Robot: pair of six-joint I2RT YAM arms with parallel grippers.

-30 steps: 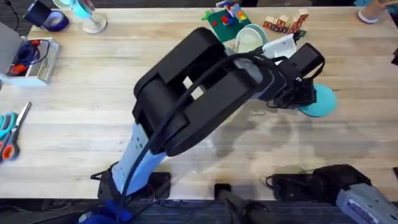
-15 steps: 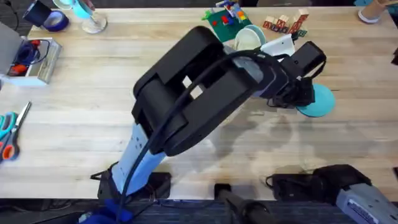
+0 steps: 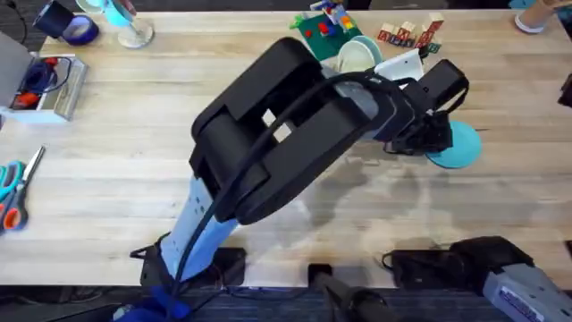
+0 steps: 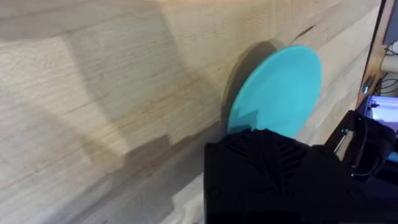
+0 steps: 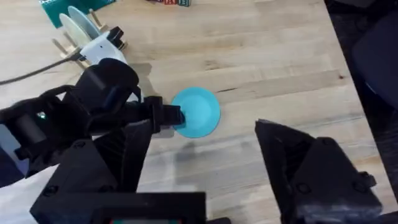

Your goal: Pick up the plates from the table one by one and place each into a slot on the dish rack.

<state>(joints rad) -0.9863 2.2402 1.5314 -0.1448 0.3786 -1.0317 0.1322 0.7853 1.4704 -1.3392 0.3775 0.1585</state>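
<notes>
A teal-blue plate lies flat on the table, right of the middle. My left arm reaches across, and my left gripper sits at the plate's left edge. In the right wrist view the left gripper touches the rim of the teal plate. The left wrist view shows the teal plate with its near edge hidden under black gripper parts. The dish rack, partly hidden by the arm, holds a pale plate upright. My right gripper hangs open at the right edge, holding nothing.
A colourful toy-brick model and wooden blocks stand at the back beside the rack. Scissors, a small box and a tape roll lie at the left. The table's right edge is well away from the plate.
The left gripper and the teal plate have hardly moved. The right arm has moved slightly.
</notes>
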